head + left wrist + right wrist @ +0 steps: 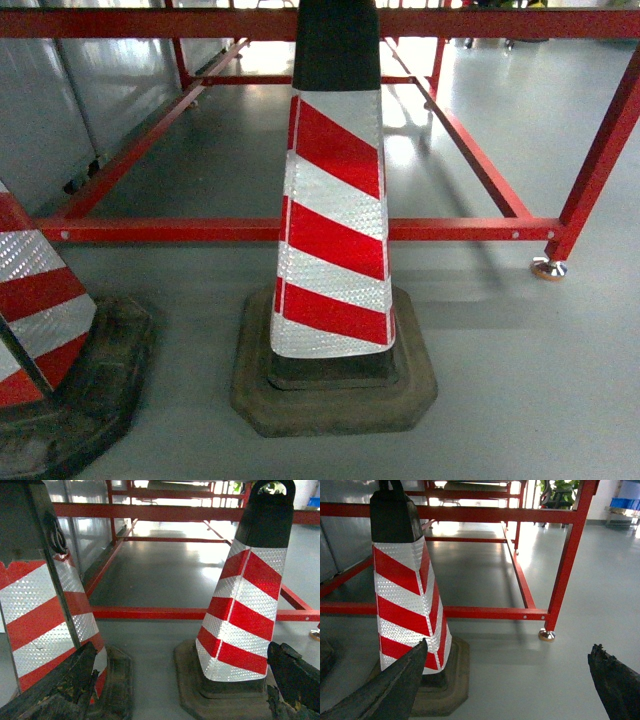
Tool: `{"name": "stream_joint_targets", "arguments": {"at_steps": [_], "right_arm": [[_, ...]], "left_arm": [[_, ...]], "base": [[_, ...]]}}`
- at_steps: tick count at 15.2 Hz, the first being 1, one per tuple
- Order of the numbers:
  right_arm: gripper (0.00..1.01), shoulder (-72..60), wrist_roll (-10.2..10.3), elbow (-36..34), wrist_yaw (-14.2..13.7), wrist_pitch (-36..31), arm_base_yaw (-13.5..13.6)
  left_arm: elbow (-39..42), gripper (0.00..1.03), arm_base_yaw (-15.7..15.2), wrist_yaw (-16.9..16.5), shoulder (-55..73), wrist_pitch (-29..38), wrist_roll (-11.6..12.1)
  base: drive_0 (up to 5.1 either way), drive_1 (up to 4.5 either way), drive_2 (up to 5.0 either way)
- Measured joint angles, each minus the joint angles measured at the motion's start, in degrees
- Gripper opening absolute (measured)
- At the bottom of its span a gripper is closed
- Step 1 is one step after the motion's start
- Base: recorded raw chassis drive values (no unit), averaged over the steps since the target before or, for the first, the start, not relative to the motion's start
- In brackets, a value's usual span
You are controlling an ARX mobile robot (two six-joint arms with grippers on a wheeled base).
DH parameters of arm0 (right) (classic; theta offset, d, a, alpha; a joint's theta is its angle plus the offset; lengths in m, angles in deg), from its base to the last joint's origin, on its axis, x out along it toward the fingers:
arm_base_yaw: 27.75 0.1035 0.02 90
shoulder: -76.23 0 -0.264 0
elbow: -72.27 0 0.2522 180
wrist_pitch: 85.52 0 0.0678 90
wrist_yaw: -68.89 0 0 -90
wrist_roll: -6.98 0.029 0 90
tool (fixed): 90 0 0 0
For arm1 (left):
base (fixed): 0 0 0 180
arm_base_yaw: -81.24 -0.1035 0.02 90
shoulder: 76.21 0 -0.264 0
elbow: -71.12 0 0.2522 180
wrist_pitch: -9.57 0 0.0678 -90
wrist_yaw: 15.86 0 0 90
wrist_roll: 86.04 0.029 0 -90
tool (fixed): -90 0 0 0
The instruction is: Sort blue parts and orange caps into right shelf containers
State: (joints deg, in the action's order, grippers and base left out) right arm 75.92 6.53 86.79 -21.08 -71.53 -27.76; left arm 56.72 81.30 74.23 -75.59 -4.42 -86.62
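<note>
No blue parts or orange caps show in any view. A small strip of bright blue point(626, 503) lies far off at the top right of the right wrist view; it may be the containers, but it is too small to tell. My left gripper point(182, 680) is open over the grey floor, its dark fingers low at both sides, with nothing between them. My right gripper point(509, 652) is also open and empty above bare floor. Neither gripper appears in the head view.
A red-and-white striped traffic cone point(335, 230) on a black base stands right in front. A second cone point(40, 300) is at the left. Behind them runs a low red metal frame point(450, 229) with a footed leg point(549, 266). Grey wall panels point(60, 100) line the left.
</note>
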Motion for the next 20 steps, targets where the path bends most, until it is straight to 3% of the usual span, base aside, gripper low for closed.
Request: {"name": "stream_joint_targets", "arguments": {"at_steps": [20], "right_arm": [[0.98, 0.0, 0.0, 0.0, 0.0, 0.17, 0.0]], "left_arm": [[0.0, 0.98, 0.0, 0.0, 0.0, -0.17, 0.0]], "base": [[0.0, 0.0, 0.0]]}}
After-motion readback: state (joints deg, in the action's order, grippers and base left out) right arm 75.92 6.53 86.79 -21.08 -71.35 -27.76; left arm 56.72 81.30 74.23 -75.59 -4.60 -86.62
